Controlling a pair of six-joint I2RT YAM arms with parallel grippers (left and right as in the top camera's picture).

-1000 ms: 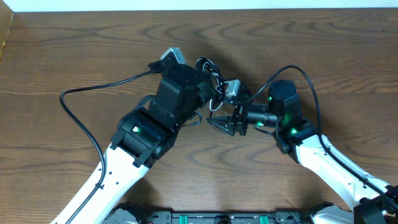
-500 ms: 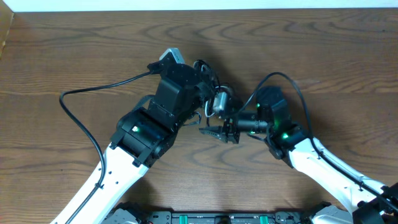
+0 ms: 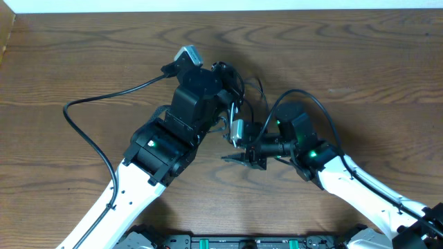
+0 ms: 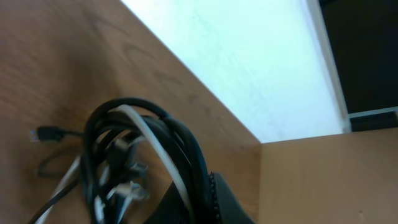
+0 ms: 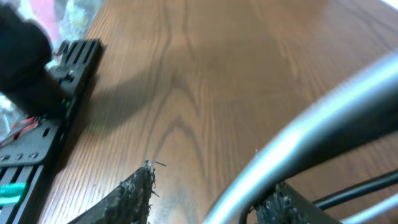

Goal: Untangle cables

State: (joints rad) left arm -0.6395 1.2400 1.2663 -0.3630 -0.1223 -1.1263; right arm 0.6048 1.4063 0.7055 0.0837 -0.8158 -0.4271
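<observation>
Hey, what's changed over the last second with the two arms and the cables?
The right gripper moved back toward the robot's base and a little to the left, with its jaws narrowing but still apart. The left gripper stayed shut on the cable bundle and barely shifted.

Black cables (image 4: 183,137) with one white cord (image 4: 155,146), over brown wood-grain table (image 3: 387,83)
</observation>
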